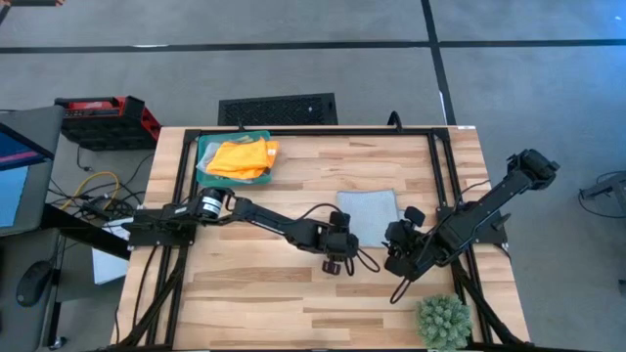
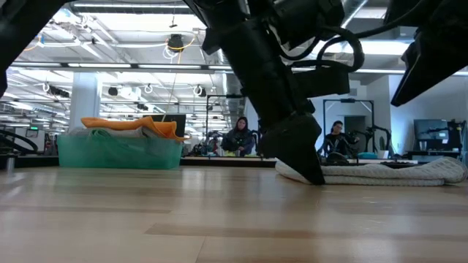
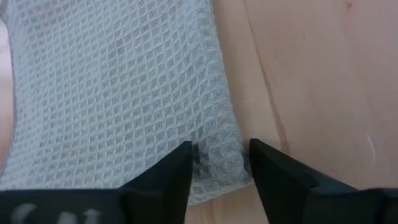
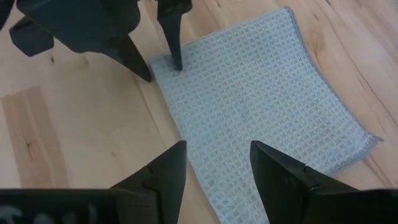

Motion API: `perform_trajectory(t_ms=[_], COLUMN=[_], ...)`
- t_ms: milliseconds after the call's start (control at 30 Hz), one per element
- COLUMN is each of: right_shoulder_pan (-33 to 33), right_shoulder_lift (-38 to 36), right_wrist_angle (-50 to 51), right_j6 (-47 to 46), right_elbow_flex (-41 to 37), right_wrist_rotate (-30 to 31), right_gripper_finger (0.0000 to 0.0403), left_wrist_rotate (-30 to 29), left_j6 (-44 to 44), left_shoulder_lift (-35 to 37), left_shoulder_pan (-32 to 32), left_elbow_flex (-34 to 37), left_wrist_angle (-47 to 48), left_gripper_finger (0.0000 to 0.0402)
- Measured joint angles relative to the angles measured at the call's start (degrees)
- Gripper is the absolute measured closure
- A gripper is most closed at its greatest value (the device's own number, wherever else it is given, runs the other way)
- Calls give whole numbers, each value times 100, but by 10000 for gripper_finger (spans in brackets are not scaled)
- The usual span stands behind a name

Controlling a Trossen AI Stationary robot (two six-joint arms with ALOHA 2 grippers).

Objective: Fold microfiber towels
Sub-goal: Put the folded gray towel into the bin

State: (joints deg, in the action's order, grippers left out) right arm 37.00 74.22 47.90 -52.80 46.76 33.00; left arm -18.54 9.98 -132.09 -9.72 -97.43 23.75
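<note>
A pale grey towel [image 1: 370, 213] lies flat on the wooden table, right of the middle; it also shows in the low view [image 2: 387, 174]. My left gripper [image 3: 219, 149] is open and points down at the towel's near-left corner [image 3: 214, 165]. One finger [image 4: 177, 59] stands over the cloth and the other [image 4: 138, 65] over bare wood. My right gripper [image 4: 217, 149] is open and empty, a little above the table by the towel's near-right corner [image 1: 396, 240]. An orange towel [image 1: 245, 156] lies on other cloths in the green tray [image 1: 203, 147]. My left gripper comes from above, pointing down, with its open fingers astride the near edge of the grey towel's near-left corner [image 4: 171, 68]. One fingertip [image 4: 179, 67] is low on the cloth there. I cannot tell whether it touches. The towel lies flat on the table.
The green tray [image 2: 117, 153] stands at the far left of the table. A spiky green plant ball [image 1: 443, 321] sits at the near right corner. Bare wood lies near and left of the towel. People sit in the room beyond the table [image 2: 238, 135].
</note>
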Motion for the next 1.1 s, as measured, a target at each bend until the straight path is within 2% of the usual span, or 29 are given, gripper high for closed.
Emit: perform_trajectory(t_ms=[100,267,333,600,967,1100], right_shoulder_pan=[2,0,2,2,2,0], right_shoulder_lift=[0,0,0,0,-205,-342], right_wrist_angle=[-17,-19,-20,-19,-46,-44], right_j6=[20,27,27,62,90,89], right_elbow_flex=[0,0,0,0,0,0], right_wrist_rotate=[-2,-13,-13,-14,2,15], right_gripper_finger=[203,203,203,203,203,203], left_wrist_rotate=[-31,-155,-226,-221,-375,-778], left_j6=[7,11,13,-91,-357,-377], left_shoulder_lift=[-2,-13,-13,48,98,109], left_shoulder_pan=[28,35,39,61,55,50], left_elbow_flex=[0,4,10,13,-600,-856], left_wrist_angle=[96,253,294,480,2243,2919], left_gripper_finger=[282,374,391,397,400,400])
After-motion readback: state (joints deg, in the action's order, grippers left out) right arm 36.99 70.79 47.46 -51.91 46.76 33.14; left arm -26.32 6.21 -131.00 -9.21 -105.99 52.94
